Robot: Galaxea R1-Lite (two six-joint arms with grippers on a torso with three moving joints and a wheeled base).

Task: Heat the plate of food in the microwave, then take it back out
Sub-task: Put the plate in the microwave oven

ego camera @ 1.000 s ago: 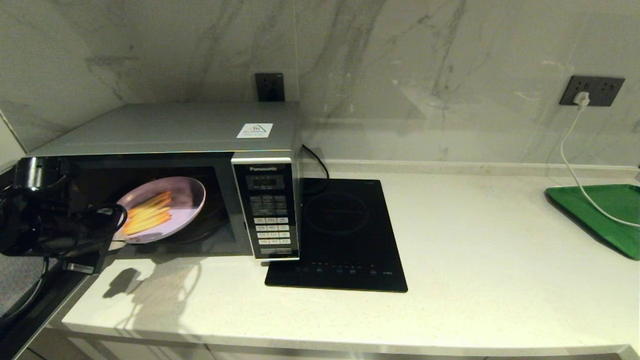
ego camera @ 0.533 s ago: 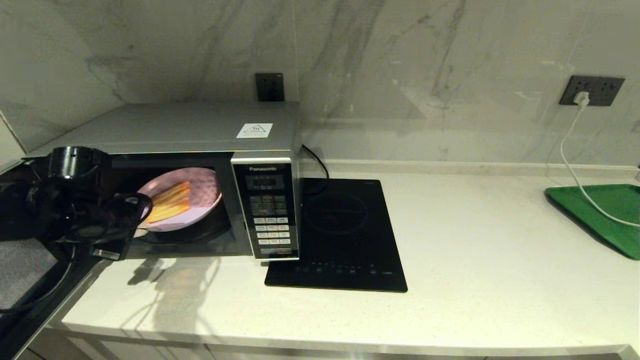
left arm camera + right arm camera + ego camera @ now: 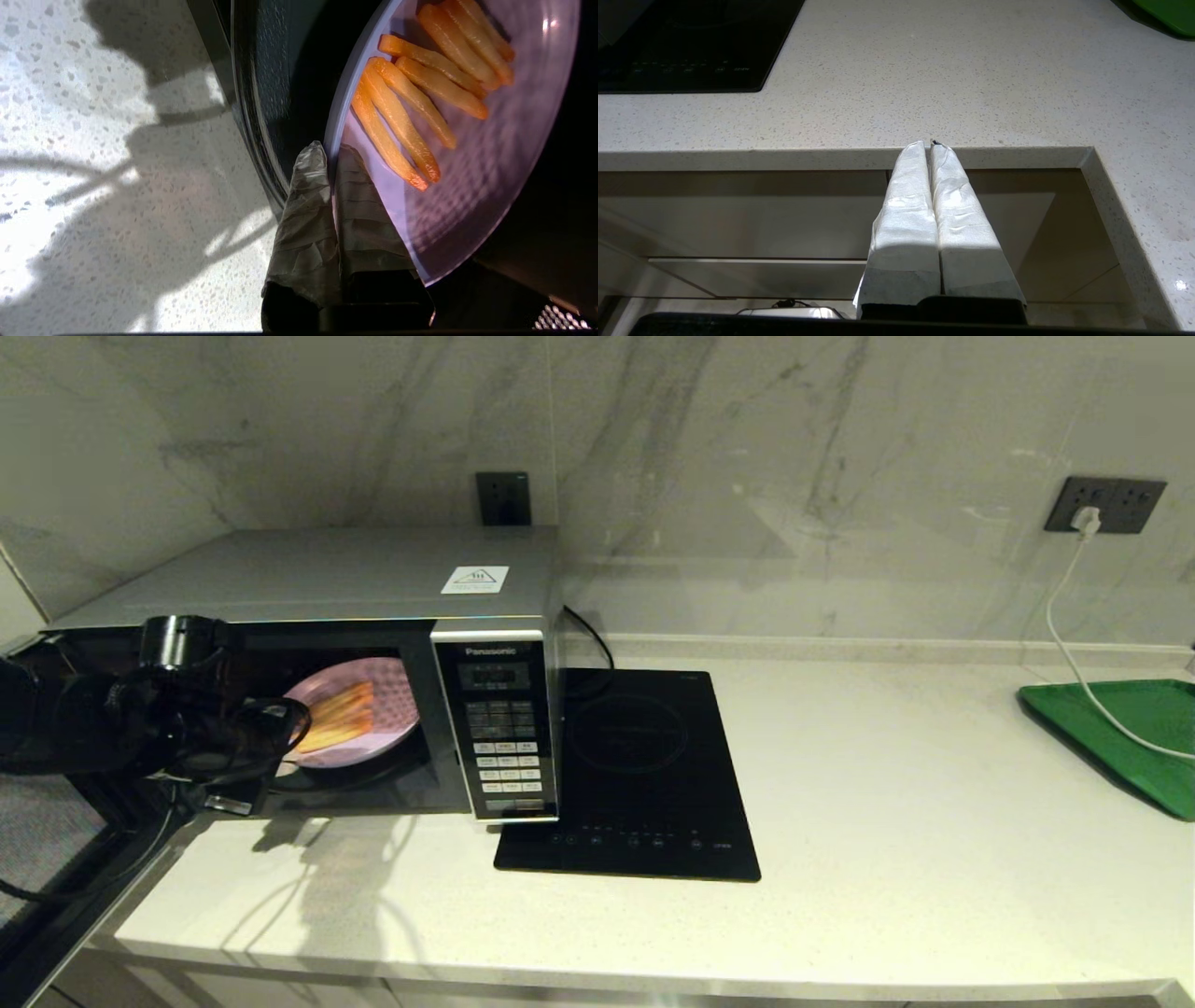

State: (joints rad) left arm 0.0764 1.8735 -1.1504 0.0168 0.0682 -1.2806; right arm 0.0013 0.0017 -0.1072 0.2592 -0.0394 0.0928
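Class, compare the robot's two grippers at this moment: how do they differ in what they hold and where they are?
The left gripper is shut on the rim of the plate of food; the right gripper is shut on nothing. The left gripper reaches into the microwave; the right gripper hangs below the countertop edge. Both have wrapped fingers pressed together.

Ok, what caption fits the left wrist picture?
Left tool pinches the purple plate of fries at the microwave opening.

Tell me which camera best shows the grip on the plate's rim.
Left wrist view: the left gripper is shut on the rim of the plate of food, up close. The head view shows the plate small inside the microwave, grip hidden. The right wrist view misses it.
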